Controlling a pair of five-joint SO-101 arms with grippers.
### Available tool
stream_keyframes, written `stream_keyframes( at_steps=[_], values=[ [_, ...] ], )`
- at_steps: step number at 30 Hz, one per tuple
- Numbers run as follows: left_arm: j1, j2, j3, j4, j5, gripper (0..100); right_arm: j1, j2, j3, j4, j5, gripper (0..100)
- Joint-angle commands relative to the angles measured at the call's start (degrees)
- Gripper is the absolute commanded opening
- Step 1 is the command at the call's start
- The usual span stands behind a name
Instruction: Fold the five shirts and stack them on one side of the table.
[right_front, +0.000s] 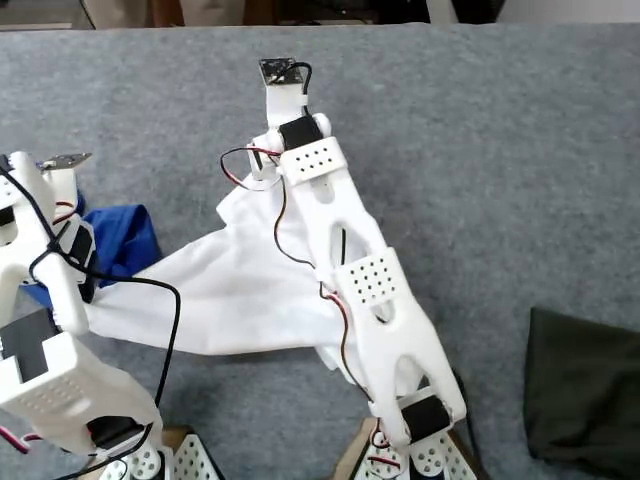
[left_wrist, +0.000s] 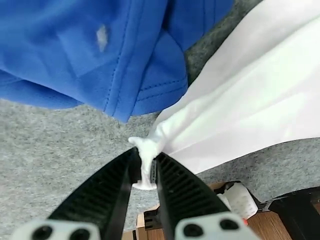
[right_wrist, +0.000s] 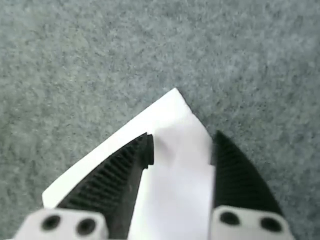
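Observation:
A white shirt (right_front: 240, 290) lies stretched across the grey table between both arms. My left gripper (left_wrist: 145, 160) is shut on one bunched corner of the white shirt (left_wrist: 250, 100), low over the table beside a crumpled blue shirt (left_wrist: 100, 50). From above, the left gripper (right_front: 88, 295) sits at the cloth's left end, next to the blue shirt (right_front: 115, 245). My right gripper (right_wrist: 181, 145) stands open, its jaws either side of the white shirt's (right_wrist: 172, 115) far corner, which lies flat on the table. In the high view the right gripper (right_front: 258, 165) is at the shirt's far end.
A dark green shirt (right_front: 585, 390) lies folded at the table's right front edge. The table (right_front: 480, 150) is bare grey felt at the back and right. The arm bases stand at the front edge.

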Motion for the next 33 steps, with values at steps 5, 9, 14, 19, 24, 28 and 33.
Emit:
stream_keyframes(
  at_steps=[5,9,14,19,24,28,33],
  values=[
    [-2.55,-3.12,-0.09,-0.09,0.18,2,0.57,-0.66,-0.22,2.37,0.35,0.9],
    [-2.73,-3.12,-0.09,0.00,0.18,2,1.71,-0.66,-0.22,5.19,0.44,0.6],
    [-2.64,-3.12,-0.09,0.88,0.18,2,4.09,-0.66,-0.22,11.87,2.29,0.4],
    [-2.20,-3.12,-0.09,1.23,0.09,2,5.49,-1.19,-1.01,16.26,9.67,0.4],
    [-1.49,-3.21,-0.62,1.23,0.18,2,6.02,-2.95,-11.12,16.79,11.08,0.4],
    [0.00,-6.37,-0.62,0.97,0.35,2,5.67,-6.11,-19.21,16.18,12.13,0.4],
    [4.31,-15.16,-5.54,0.70,5.10,2,6.55,-16.31,-18.59,16.26,13.36,0.4]
  ],
)
